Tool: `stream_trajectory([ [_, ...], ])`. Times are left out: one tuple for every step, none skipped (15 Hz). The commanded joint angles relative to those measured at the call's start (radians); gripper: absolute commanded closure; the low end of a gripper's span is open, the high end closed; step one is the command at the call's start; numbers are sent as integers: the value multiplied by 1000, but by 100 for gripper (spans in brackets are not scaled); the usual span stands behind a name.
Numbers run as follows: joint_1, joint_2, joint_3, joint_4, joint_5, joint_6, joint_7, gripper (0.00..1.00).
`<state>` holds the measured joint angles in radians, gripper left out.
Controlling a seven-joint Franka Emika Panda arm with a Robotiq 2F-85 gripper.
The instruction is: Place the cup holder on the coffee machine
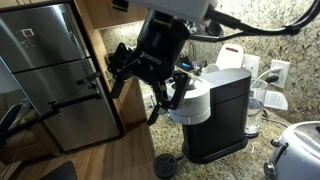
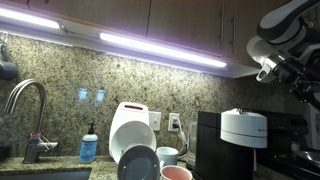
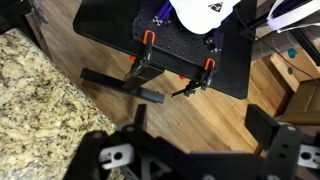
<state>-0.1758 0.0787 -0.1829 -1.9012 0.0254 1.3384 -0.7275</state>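
The coffee machine point(image 1: 215, 115) is a black box with a round silver-grey head, standing on the granite counter; it also shows in an exterior view point(image 2: 243, 140). The cup holder point(image 1: 165, 165), a small round black perforated disc, lies on the counter just in front of the machine's base. My gripper point(image 1: 150, 88) hangs in the air above and beside the machine's head, well above the disc, open and empty. In the wrist view its fingers point(image 3: 205, 132) are spread apart with only wooden floor between them. The disc is out of the wrist view.
A steel fridge point(image 1: 55, 80) stands beyond the counter. A white-and-chrome appliance point(image 1: 298, 150) sits beside the machine. Dishes and cups point(image 2: 150, 160), a soap bottle point(image 2: 89, 147) and a faucet point(image 2: 30, 110) line the counter. A black table with a flat bar foot stands on the floor.
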Motion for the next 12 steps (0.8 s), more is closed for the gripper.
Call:
stream_trajectory([
  [-13,0,8,3,26,-36,-25,0],
  [-17,0,5,-3,30,-35,-29,0],
  [-22,-1,1,-13,31,-26,-31,0],
  [-27,0,-3,-21,22,-28,-37,0],
  [-34,-2,-7,-30,22,-22,-38,0],
  [-42,-8,-12,-43,13,-17,-43,0],
  [-52,-18,-18,-62,2,-13,-53,0],
  [-60,-28,-24,-79,-3,-3,-54,0],
  [-68,-36,-30,-95,-17,-2,-72,0],
  [-75,-43,-37,-110,-21,8,-74,0],
  [-84,-45,-43,-120,-17,7,-92,0],
  [-89,-39,-48,-123,-16,3,-105,0],
])
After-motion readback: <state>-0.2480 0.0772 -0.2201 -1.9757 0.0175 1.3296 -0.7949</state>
